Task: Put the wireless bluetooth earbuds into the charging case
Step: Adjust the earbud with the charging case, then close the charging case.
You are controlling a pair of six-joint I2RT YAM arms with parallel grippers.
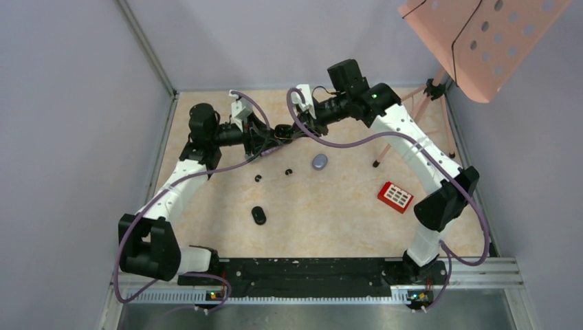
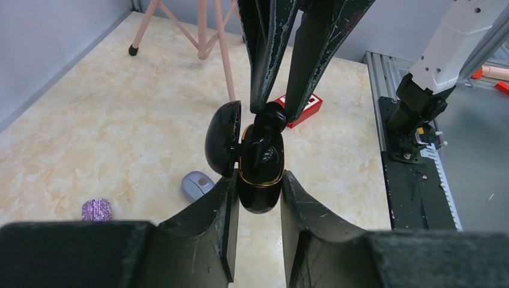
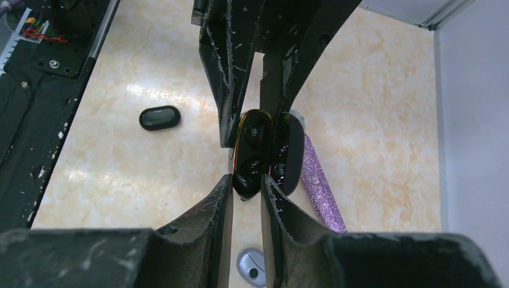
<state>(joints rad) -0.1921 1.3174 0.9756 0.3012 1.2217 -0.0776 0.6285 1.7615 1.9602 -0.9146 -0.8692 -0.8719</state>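
We are holding the open charging case (image 1: pixel 283 130) above the microphone (image 3: pixel 321 186), far across the table (image 1: pixel 330 227); nearer us an oval case (image 1: pixel 319 161) is lying, two earbuds (image 1: pixel 289 171) (image 1: pixel 258 178) left of it, a closed case (image 1: pixel 258 215) nearest, a box (image 1: pixel 395 196) rightmost

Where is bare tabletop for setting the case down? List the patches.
Free: the wide stretch between the closed black case and the red box, down to the base rail. Crowded: back centre, around the held open case, purple microphone, loose earbuds and grey case.
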